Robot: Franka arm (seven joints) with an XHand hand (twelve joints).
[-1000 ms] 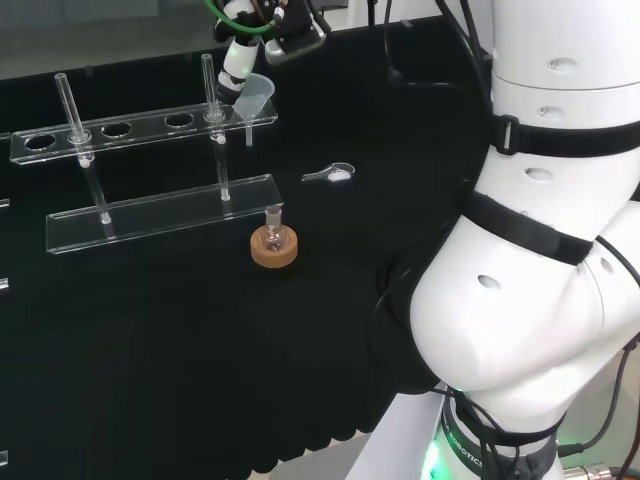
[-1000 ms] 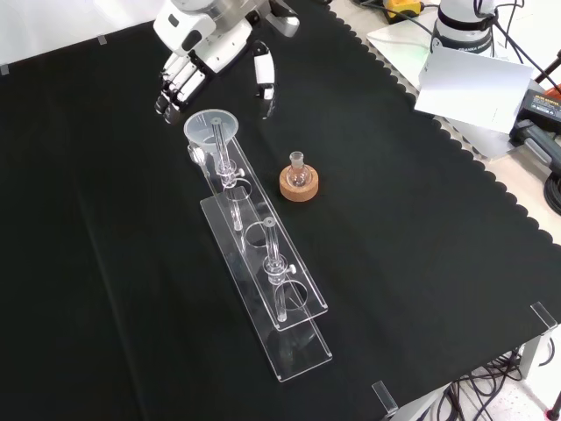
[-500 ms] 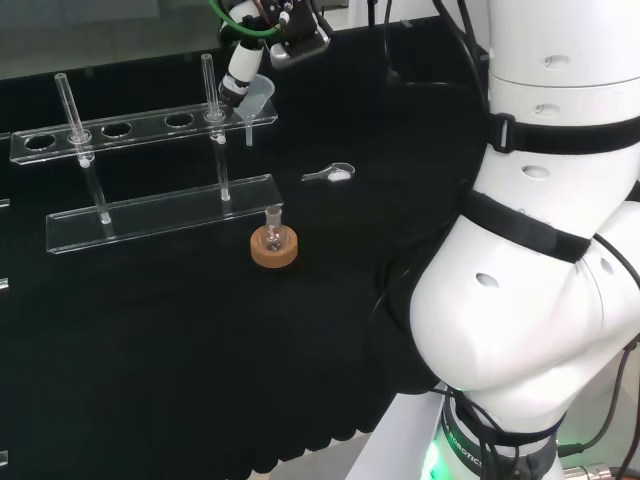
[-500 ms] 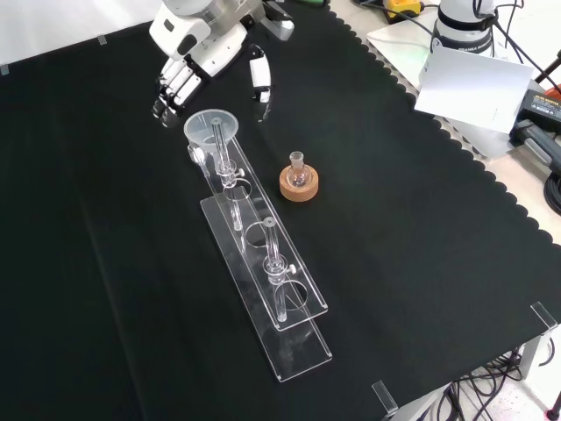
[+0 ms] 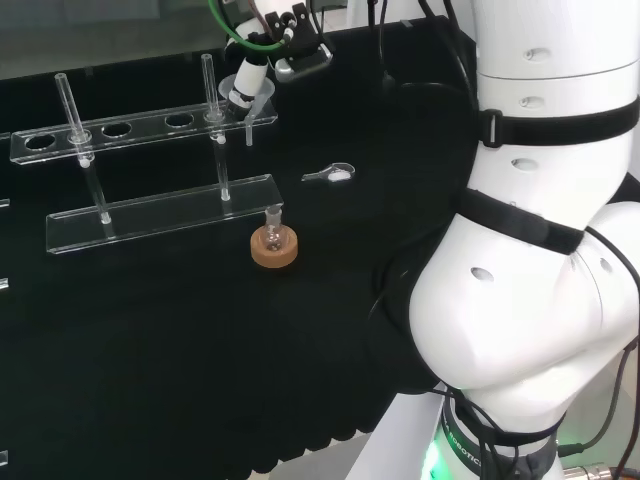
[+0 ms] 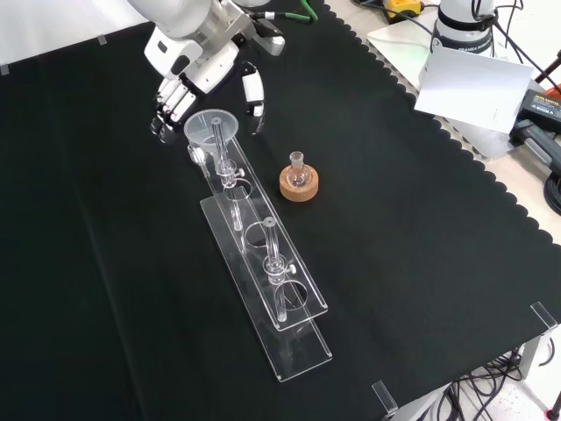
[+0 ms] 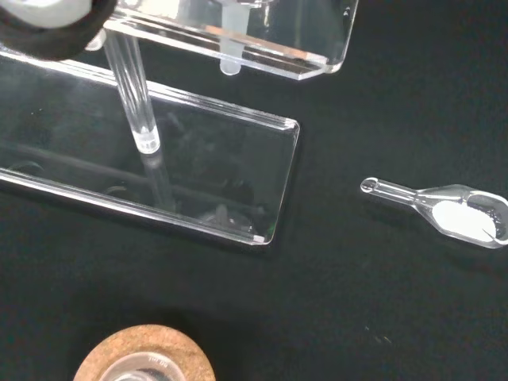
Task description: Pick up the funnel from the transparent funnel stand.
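Head view — funnel [image 5: 256, 93] seated in the stand [image 5: 150, 127] at its right end, hand [image 5: 247, 82] lowered onto it, front view — fingers [image 6: 173, 103] and thumb spread around the rim at 10 and 2 o'clock, nothing gripped, wrist view — scoop [image 7: 444, 211] lying apart.

In the head view the hand [image 5: 250, 78] covers most of the funnel [image 5: 262, 92], so contact cannot be told. The wrist view cuts off the cork ring [image 7: 144, 357] and the stand's [image 7: 143, 178] long plates at the picture's edges.
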